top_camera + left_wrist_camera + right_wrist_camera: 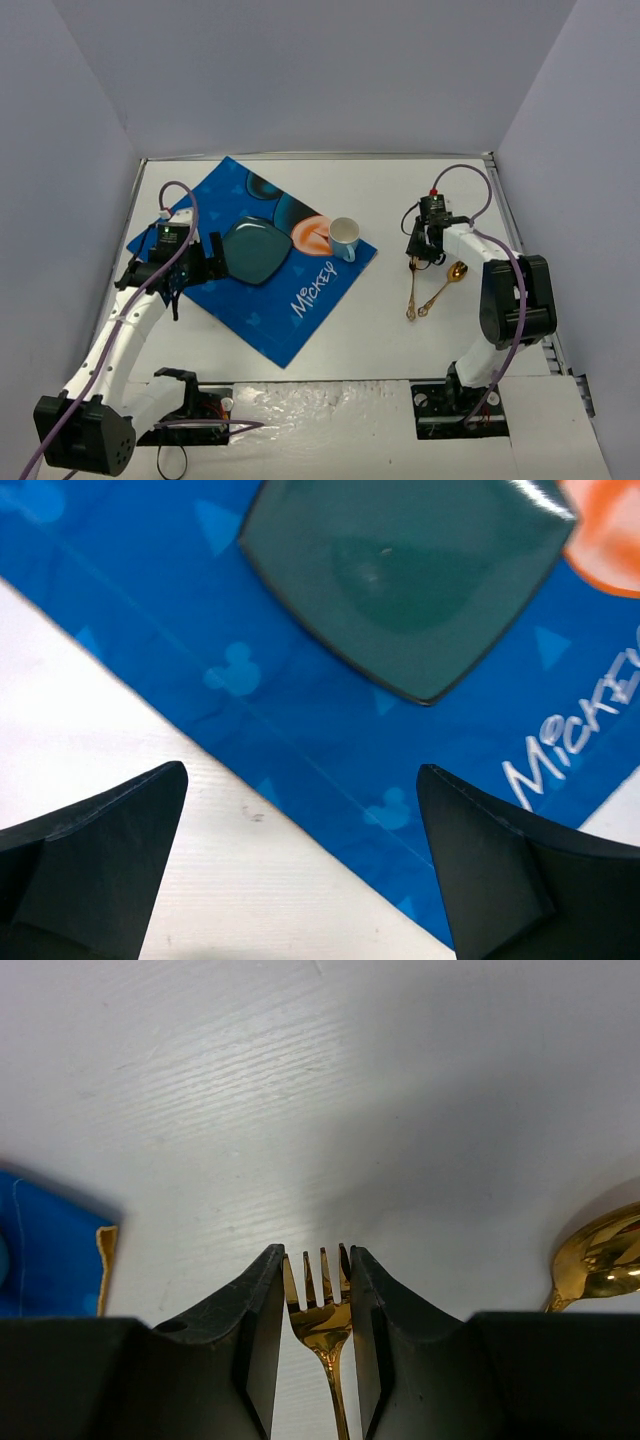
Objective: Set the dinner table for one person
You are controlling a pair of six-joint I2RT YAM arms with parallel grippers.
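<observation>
The white dinner table (400, 200) carries a blue Mickey placemat (300, 300) with a dark green square plate (256, 250) and a white cup (344, 238) on it. My left gripper (205, 258) is open and empty, low over the placemat's left edge beside the plate (400, 570). My right gripper (418, 252) is shut on the head of a gold fork (318, 1305), whose tines sit between the fingers; the fork (411, 295) lies on the table. A gold spoon (446, 283) lies just right of it, its bowl (600, 1260) showing in the right wrist view.
Grey walls enclose the table on three sides. Metal rails run along the table's edges. The arm bases stand at the near edge on dark mounts, with a crinkled sheet between them. A corner of the placemat (50, 1250) shows left of the right gripper.
</observation>
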